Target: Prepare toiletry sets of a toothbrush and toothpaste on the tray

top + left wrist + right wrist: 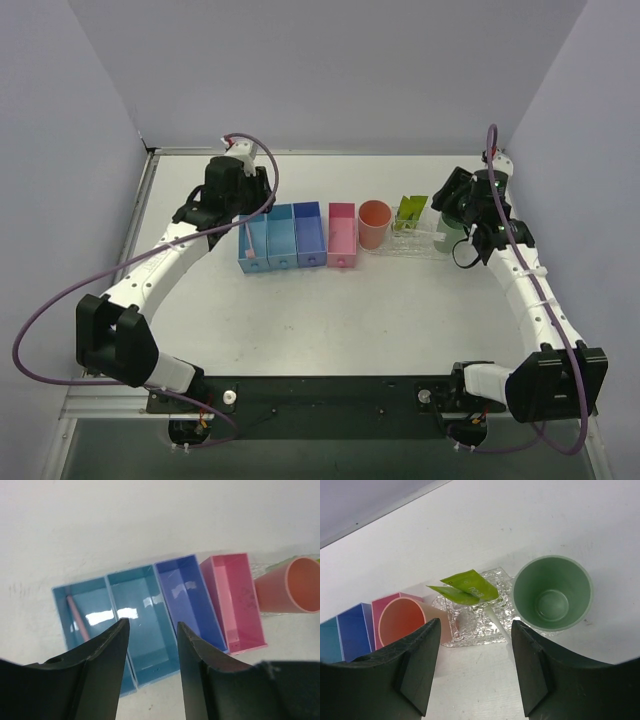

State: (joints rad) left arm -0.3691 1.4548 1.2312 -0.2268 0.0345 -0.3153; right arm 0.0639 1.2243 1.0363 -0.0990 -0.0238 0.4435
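Toothpaste tubes [466, 588] on tray [471, 626]

**Mostly plastic, from glossy bins to a matt table**

The fingers [105, 675] of my left gripper [152, 624] and my right gripper [475, 623] look like black plastic, smooth with a dull sheen. Below me the 3 blue bins [187, 597] are glossy plastic and throw back bright patches of light. The pink box [235, 600] is glossy too, with faint dark specks inside. The toothbrush [77, 621] looks smooth. The tray [470, 627] is clear plastic, bumpy and glittering. On it the toothpaste tubes [467, 587] have a slick, slightly shiny skin. The green cup [552, 592] and the salmon cup [402, 622] are smooth, matt plastic. The table [150, 525] is white and matt.
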